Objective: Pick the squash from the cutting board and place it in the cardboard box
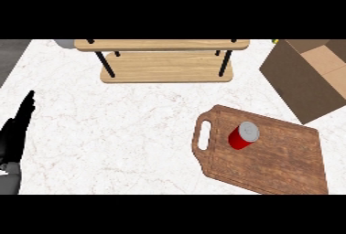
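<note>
A brown wooden cutting board (270,157) with a handle slot lies at the lower right of the counter. On it stands a red can with a silver top (244,135); this is the squash. The cardboard box (307,75) sits open at the upper right, beyond the board. My left hand (15,132) rests at the left edge, fingers straight and pointing up, holding nothing. My right hand does not show.
A light wooden two-tier shelf (165,66) on black legs stands at the back centre. A grey object (64,43) peeks out behind its left end. White marble counter (115,128) spreads between my left hand and the board.
</note>
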`<state>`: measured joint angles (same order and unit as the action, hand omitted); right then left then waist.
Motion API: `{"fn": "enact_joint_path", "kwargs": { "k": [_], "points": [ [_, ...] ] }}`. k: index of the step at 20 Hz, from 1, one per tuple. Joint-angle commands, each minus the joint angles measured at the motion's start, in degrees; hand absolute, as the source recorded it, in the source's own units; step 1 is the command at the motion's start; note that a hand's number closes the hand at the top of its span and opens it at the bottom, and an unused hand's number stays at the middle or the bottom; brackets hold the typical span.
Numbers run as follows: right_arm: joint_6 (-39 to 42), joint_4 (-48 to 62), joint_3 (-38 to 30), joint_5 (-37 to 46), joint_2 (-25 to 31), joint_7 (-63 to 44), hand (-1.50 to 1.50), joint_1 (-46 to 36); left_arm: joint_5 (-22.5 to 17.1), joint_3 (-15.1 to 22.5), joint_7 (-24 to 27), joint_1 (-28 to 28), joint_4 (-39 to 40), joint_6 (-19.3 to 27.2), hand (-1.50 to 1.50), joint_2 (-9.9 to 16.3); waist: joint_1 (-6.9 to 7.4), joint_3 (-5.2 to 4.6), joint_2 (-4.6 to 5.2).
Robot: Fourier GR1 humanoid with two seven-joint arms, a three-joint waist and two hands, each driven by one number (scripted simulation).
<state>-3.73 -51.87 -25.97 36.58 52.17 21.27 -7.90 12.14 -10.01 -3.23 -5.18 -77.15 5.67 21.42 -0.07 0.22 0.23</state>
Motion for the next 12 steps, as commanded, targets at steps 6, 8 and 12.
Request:
{"fn": "enact_joint_path", "kwargs": {
  "k": [6,8,12],
  "points": [
    [-2.72,14.81,-0.86,-1.23,4.11,14.10,1.50,-14.85,1.97,1.59,-2.92,-4.26,0.34,0.34,0.00,-1.26,1.48,-0.10,0.14],
    [3.23,14.30,-1.07,-3.62,5.07,14.51,1.50,-16.44,1.19,0.91,-1.64,-2.62,-0.28,-0.26,0.00,-1.19,1.16,-0.15,-0.02],
    [8.28,16.11,0.26,-4.60,4.80,8.92,1.50,-26.74,0.73,0.08,-0.52,-2.21,0.78,-1.62,0.00,0.13,2.10,-0.18,0.15]
  ]
}}
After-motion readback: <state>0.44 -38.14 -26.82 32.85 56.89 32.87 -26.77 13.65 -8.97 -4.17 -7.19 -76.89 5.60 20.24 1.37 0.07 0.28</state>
